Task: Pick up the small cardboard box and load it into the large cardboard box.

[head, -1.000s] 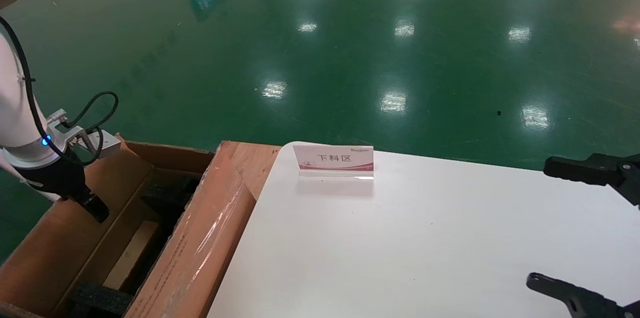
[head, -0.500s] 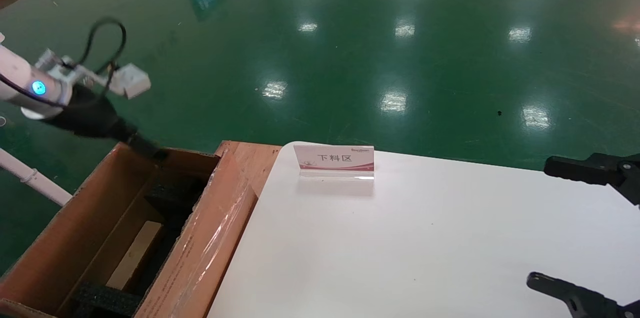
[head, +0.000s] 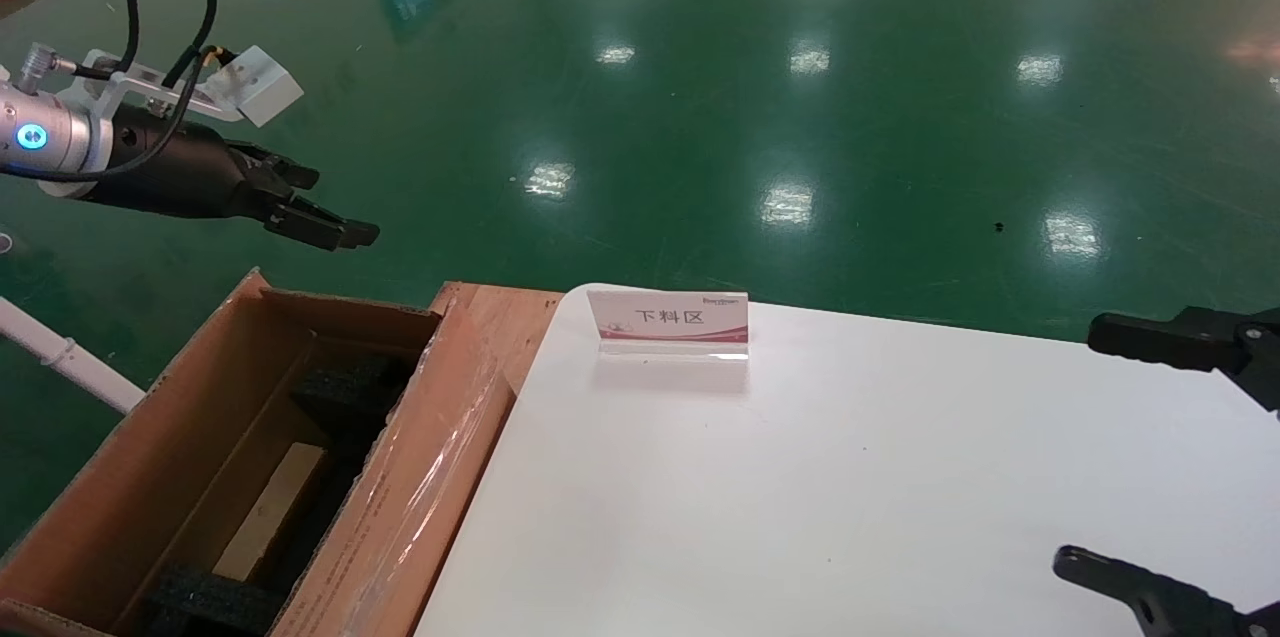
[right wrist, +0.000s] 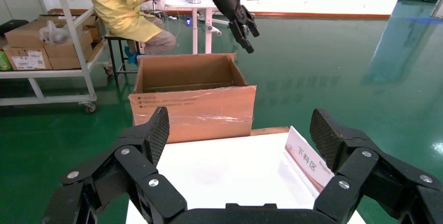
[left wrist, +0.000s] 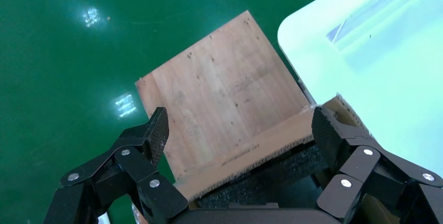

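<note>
Holds nothing in the left gripper point(head: 325, 207): jaws spread wide, with only air between the black fingertips point(left wrist: 159, 126). Hangs that gripper out past the bench's far left corner, over the green floor point(head: 700, 97), above and just beyond the far end of the large cardboard box point(head: 150, 407). Looks down from its wrist onto the corrugated rim of that box point(left wrist: 261, 148), a brown board point(left wrist: 224, 93) beside it, and the rounded far left corner of the bench point(left wrist: 376, 93).

Keeps the right gripper point(head: 1085, 447) parked high over the bench's right edge, jaws equally wide and empty; points its fingers point(right wrist: 156, 127) across the white top toward the left edge.

Places the small cardboard box point(head: 270, 507) down inside the large cardboard box, showing only a pale tan strip, lying lengthwise on the bottom between two black foam blocks, one at the far end point(head: 350, 392) and one at the near end point(head: 205, 602). Touches neither gripper.

Sets the large cardboard box on the floor side of the bench's left edge, close against it, top open, with the flap nearest the bench wrapped in shiny clear tape point(head: 420, 477). Shows the same taped side from the right wrist point(right wrist: 193, 104), with the left gripper point(right wrist: 245, 33) high above its far rim.

Stands a small white and red sign point(head: 668, 322) upright near the bench's far edge, close to the far left corner. Seats a person in a yellow coat point(right wrist: 128, 4) at a desk beyond the box
</note>
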